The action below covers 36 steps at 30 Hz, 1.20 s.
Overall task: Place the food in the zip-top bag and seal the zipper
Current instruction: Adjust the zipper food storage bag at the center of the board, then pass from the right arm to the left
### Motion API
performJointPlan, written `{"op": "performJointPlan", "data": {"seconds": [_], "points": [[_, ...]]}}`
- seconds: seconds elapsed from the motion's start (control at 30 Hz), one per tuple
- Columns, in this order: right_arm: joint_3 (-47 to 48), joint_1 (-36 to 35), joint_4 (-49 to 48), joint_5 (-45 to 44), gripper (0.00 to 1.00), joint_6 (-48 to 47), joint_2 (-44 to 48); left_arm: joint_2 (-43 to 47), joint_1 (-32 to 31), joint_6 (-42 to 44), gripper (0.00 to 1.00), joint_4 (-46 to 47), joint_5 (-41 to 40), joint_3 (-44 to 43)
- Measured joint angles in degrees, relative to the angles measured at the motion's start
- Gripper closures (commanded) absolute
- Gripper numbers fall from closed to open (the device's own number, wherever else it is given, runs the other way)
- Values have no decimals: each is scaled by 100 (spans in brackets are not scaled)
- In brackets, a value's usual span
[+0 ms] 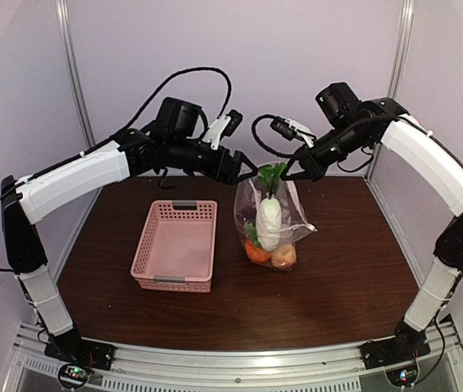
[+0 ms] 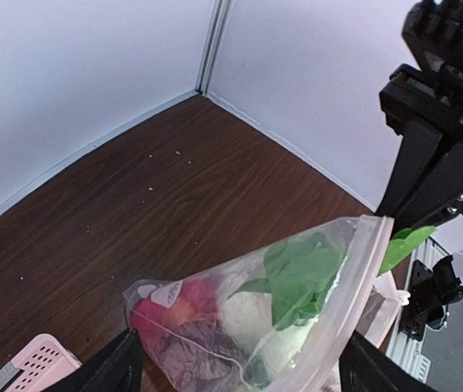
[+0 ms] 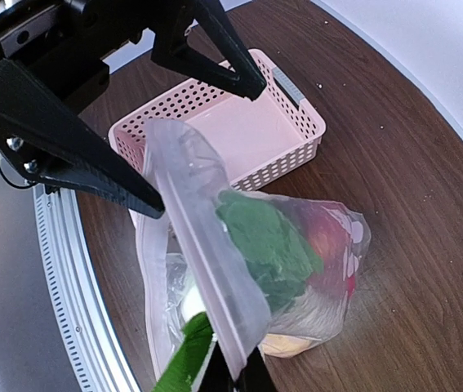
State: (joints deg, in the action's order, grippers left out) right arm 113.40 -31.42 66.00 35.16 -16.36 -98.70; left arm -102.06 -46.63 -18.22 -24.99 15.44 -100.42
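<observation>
The zip-top bag point(image 1: 270, 216) stands upright on the table with its top held up. Inside it are the white radish point(image 1: 269, 222), an orange piece point(image 1: 256, 253), a yellow piece point(image 1: 285, 257), a red piece point(image 2: 170, 302) and a dark maroon piece point(image 2: 202, 347). A green radish leaf point(image 3: 184, 363) pokes out of the mouth. My right gripper point(image 3: 243, 380) is shut on one end of the zipper strip point(image 3: 207, 253). My left gripper point(image 2: 243, 363) is open, its jaws wide apart on either side of the bag's other end, and it also shows in the top view point(image 1: 246, 167). I cannot make out the slider tab.
The pink lattice basket point(image 1: 174, 282) sits left of the bag with nothing in it. It also shows in the right wrist view point(image 3: 296, 102). White walls and metal posts enclose the back and sides. A metal rail point(image 1: 231, 371) runs along the near edge.
</observation>
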Motion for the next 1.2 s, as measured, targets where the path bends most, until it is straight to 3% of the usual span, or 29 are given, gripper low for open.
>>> {"op": "performJointPlan", "data": {"seconds": [0.13,0.23,0.4,0.5,0.7,0.97,1.1,1.2], "points": [[0,-98,68,0,100,-101,0,105,22,485,16,-280,313,-70],[0,-136,136,4,100,-173,0,173,22,1172,11,-616,595,-118],[0,-138,212,79,100,-297,0,1318,20,2459,8,-496,822,1445],[0,-164,264,144,100,-345,0,1768,22,2929,10,-372,688,1928],[0,-282,389,236,100,-457,0,1360,20,3254,16,411,378,1941],[-2,-356,450,260,100,-498,0,876,-42,3386,40,1040,531,1939],[4,-356,455,275,100,-496,-20,776,-271,3488,72,1213,800,1899],[111,-356,507,319,99,-520,-118,715,-444,3504,81,1270,905,1845]]}}
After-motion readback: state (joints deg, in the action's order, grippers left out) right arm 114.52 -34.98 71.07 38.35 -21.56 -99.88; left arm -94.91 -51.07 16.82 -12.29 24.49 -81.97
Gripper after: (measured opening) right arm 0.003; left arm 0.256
